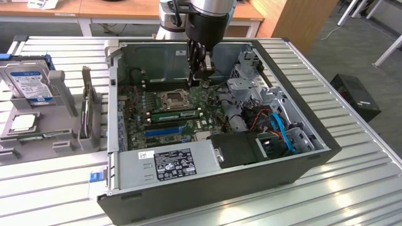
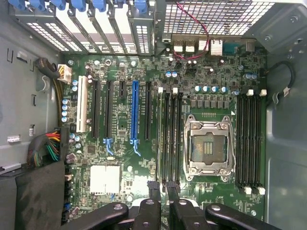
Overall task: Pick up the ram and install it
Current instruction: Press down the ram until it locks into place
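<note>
Grey metal computer case lies open on its side, with the motherboard facing up. The arm hangs straight down into it, wrist vertical. The ram, a green stick, stands on edge in a memory slot just beside the CPU socket, its long axis running between the exterior view's left and right. The gripper hovers apart from it, higher, near its right-pointing end. Its fingers stand narrowly parted, with nothing between them.
</note>
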Robot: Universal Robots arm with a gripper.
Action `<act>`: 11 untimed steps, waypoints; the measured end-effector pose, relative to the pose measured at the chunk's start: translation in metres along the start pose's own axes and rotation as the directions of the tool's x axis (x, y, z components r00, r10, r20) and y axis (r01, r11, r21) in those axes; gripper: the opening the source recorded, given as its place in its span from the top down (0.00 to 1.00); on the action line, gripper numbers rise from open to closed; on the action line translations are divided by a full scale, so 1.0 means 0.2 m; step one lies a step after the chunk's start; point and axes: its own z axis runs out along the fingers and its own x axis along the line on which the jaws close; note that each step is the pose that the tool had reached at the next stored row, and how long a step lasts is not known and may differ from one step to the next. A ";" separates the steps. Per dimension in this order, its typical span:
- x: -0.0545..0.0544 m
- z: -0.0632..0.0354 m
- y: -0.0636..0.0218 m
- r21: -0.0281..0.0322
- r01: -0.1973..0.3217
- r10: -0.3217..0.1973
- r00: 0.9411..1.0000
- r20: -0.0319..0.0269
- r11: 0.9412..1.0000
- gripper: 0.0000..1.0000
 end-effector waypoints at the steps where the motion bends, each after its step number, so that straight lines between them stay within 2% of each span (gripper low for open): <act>1: 0.00 0.000 0.000 0.000 0.000 0.000 1.000 0.000 1.000 0.81; 3: 0.00 0.000 0.000 0.000 0.000 0.000 1.000 0.000 1.000 0.82; 4: 0.00 0.000 0.000 0.000 0.000 0.000 1.000 0.000 1.000 0.89; 5: 0.00 0.000 0.000 0.000 0.000 0.000 1.000 0.000 1.000 0.90; 11: 0.00 0.000 0.000 0.000 0.000 0.000 1.000 0.000 1.000 0.90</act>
